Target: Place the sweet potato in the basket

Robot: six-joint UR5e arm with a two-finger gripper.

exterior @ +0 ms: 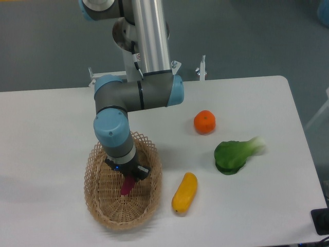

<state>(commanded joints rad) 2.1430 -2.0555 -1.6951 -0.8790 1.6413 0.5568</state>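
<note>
White tabletop carries the basket (103, 206); the gripper (128, 178) hangs inside it, clamped on the sweet potato (126, 186) (tip near the weave). Placement is under way: next comes lowering slightly, then letting go.

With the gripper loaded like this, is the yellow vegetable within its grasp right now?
Probably not yet. The gripper is shut on the sweet potato down inside the basket; the basket's wall stands between it and the yellow vegetable, which otherwise lies unobstructed on the table.

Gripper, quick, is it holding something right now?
Gripper: closed on the sweet potato, holding it down inside the basket.
</note>
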